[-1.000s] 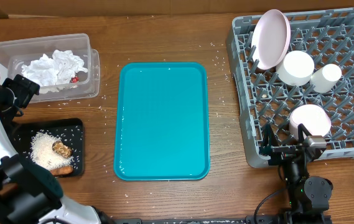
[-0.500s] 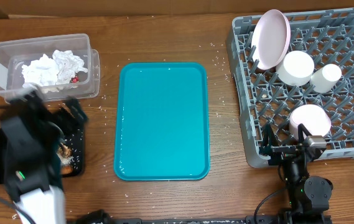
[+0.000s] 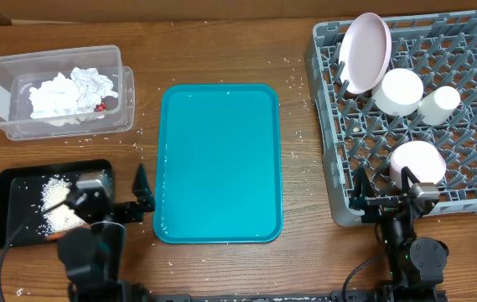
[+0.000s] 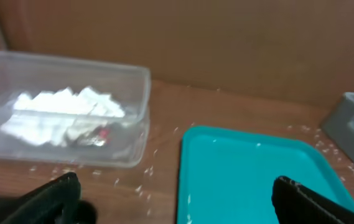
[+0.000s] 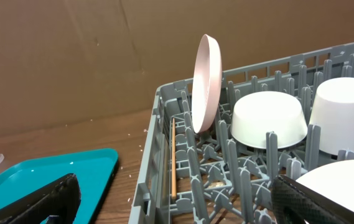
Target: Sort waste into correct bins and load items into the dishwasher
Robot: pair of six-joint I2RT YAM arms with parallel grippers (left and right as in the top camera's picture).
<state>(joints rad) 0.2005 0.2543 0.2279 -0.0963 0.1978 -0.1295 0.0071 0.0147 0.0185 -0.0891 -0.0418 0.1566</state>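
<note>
Wooden desk (image 3: 221, 50) flecked with rice grains (image 3: 298, 134), cardboard wall (image 5: 71, 56) behind, teal tray (image 3: 218, 164) central, I see left jaws and right jaws apart, empty.

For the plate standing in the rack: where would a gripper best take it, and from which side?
Probably the top rim of the plate, pinched from above: it stands on edge between pegs of the rack, upper edge free, a bowl close beside its lower part.

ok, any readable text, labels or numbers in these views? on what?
No legible text in any view.
Red wrapper in the clear tub: any print is too small and blurred to read.
Teal tray, dish rack, plate: no markings visible.
</note>
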